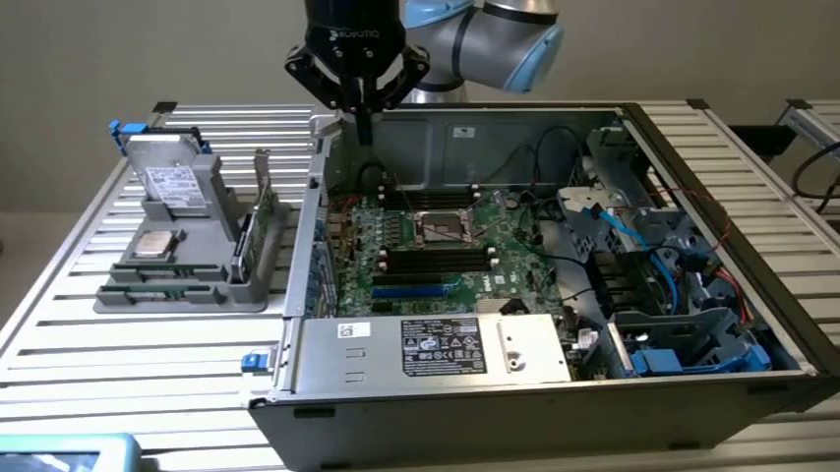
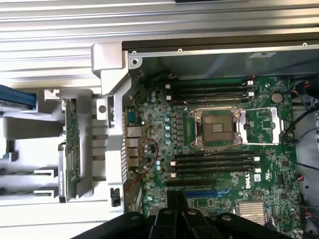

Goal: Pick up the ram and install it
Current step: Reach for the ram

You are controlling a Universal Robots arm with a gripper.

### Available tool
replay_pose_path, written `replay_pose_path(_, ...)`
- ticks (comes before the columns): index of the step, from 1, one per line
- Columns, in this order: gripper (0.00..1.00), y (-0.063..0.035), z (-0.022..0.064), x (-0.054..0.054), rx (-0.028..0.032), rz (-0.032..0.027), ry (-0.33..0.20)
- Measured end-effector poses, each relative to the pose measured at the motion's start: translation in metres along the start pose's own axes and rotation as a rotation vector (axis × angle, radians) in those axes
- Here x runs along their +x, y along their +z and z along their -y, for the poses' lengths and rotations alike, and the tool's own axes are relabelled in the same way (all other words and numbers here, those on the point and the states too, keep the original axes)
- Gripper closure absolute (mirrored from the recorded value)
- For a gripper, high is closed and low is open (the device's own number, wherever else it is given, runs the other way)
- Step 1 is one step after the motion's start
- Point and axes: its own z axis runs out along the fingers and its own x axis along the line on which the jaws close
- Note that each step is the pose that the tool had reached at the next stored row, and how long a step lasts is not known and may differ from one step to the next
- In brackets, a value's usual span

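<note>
The ram [image 1: 244, 246] is a thin dark-edged stick standing on edge in the grey holder [image 1: 177, 290], at the exterior view's left, outside the computer case. In the wrist view, green boards on edge [image 2: 71, 149] stand in that holder; I cannot tell there which one is the ram. My gripper [image 1: 361, 136] hangs shut with nothing in it over the far left corner of the open case. It is well above and to the right of the holder. Its dark fingers [image 2: 175, 206] sit over the motherboard [image 2: 224, 129], near the long black slots [image 2: 214, 162].
The holder also carries a drive [image 1: 171, 182], a processor [image 1: 153, 244] and a larger green card [image 1: 270, 221]. The open case [image 1: 393, 393] has raised walls, a power supply [image 1: 434, 346] at the near side, and cables and a blue drive cage [image 1: 695, 349] at the right.
</note>
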Motion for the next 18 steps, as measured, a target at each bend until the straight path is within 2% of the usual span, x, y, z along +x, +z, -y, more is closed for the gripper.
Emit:
replay_pose_path(3,0.89,0.0003,0.0055,0.002,-0.0001,0.0001,0.0)
replay_pose_path(6,0.89,0.0001,0.0109,0.01,0.0,0.0001,0.0)
replay_pose_path(18,0.89,-0.001,0.0282,0.061,-0.0003,0.0001,0.0)
